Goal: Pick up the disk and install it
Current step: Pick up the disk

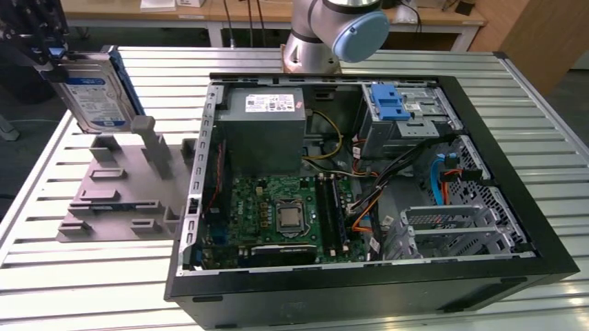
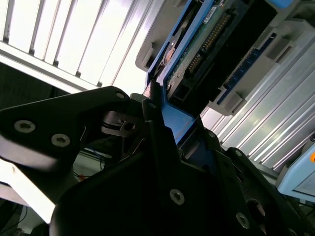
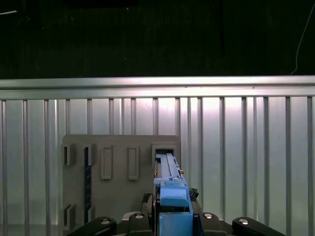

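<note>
- Tabletop (image 1: 55,289) of pale metal slats, carrying the lot.
- Big black computer case (image 1: 368,293) lies open on its side at the exterior view's right, with a green motherboard (image 1: 276,214) and a blue latch (image 1: 391,103) showing inside.
- Grey fixture (image 1: 110,200) with posts and slots sits just beside the case, at the exterior view's left.
- And the disk (image 1: 92,96): upright, label facing out, over the fixture's far end, well apart from the case's blue latch. Whether its lower edge is clear of the slot, I cannot tell.
- My gripper (image 1: 51,55) is clamped on it, jaws pinching the blue bracket (image 3: 173,196) at its top edge.
</note>
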Action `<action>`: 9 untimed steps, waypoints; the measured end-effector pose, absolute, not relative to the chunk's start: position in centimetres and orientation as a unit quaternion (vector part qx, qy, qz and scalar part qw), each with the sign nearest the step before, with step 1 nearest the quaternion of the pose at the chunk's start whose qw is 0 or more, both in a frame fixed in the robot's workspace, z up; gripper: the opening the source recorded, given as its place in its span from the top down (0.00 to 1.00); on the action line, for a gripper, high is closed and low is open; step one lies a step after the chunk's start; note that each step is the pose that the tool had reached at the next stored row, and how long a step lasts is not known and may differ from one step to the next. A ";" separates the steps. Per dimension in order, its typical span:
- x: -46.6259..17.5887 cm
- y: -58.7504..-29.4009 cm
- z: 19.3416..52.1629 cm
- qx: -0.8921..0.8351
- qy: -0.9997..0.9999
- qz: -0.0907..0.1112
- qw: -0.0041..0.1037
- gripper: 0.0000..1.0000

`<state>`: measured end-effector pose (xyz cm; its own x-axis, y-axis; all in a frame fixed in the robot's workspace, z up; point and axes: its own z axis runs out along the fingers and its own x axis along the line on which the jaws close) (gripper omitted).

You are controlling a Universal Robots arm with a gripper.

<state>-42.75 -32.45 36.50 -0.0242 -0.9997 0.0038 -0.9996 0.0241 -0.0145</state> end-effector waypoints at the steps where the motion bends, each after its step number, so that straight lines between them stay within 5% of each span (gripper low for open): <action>1: -42.8 -32.5 36.6 -0.699 0.716 -0.007 0.004 0.64; 9: -42.8 -32.4 37.2 -0.699 0.716 -0.007 0.004 0.64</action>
<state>-42.84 -32.44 37.17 -0.0242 -0.9997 0.0038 -0.9996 0.0241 -0.0162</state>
